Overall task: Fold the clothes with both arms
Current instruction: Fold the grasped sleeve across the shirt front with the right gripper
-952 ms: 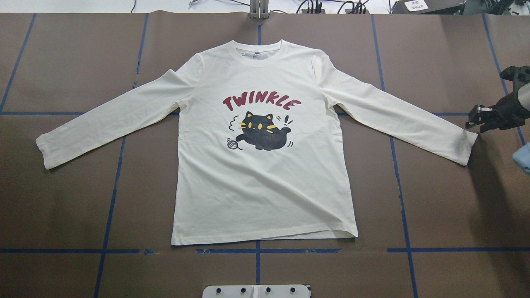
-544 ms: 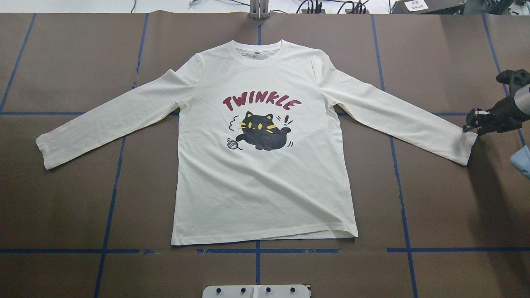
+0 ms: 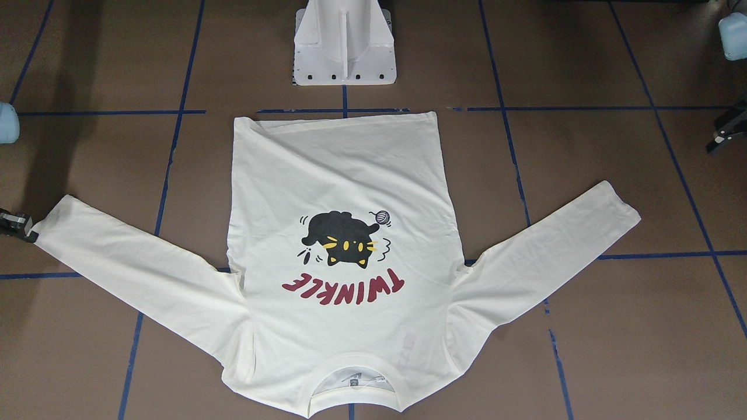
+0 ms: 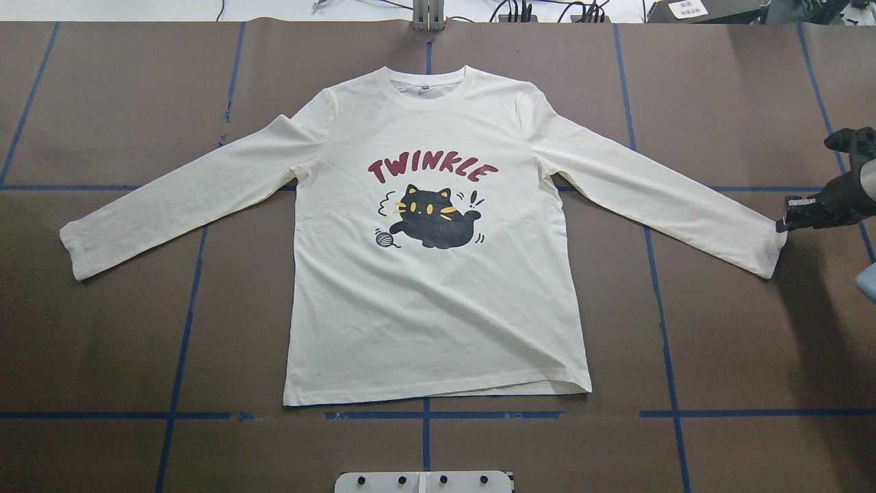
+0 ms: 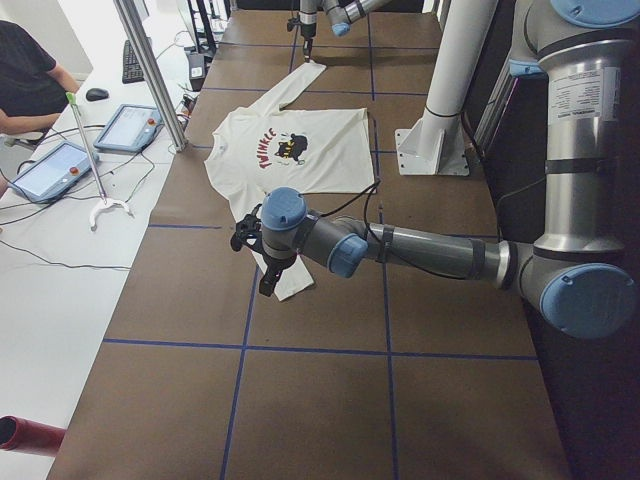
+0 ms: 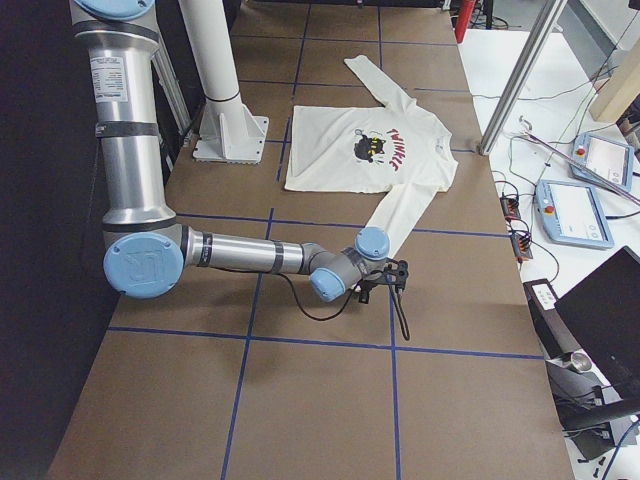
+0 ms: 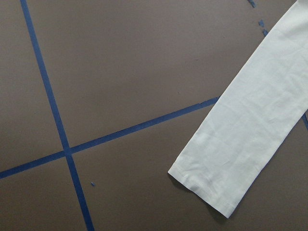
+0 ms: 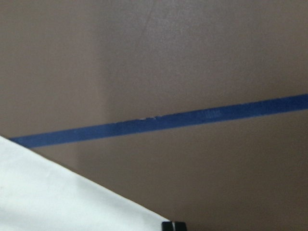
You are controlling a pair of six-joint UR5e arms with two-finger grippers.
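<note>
The cream T-shirt (image 4: 438, 308) lies flat, print up, sleeves spread, collar at the far side; it also shows in the front-facing view (image 3: 338, 175). My right gripper (image 4: 786, 218) is low at the far corner of the right sleeve's cuff (image 4: 770, 250), touching or almost touching it, jaws almost shut. It shows at the front-facing view's left edge (image 3: 20, 228). The right wrist view shows that cuff corner (image 8: 57, 197). My left gripper (image 5: 265, 275) hovers above the left cuff (image 7: 231, 168), out of the overhead view. I cannot tell whether it is open.
The white pedestal base (image 3: 344, 52) stands at the near table edge behind the shirt's hem. Blue tape lines (image 4: 185, 308) grid the brown table. Tablets (image 5: 130, 125) and a seated person (image 5: 25, 80) are beyond the far edge.
My right gripper has moved a little toward the robot's side and down to the right cuff's corner. Its shadow has left the cuff. The shirt has barely shifted.
</note>
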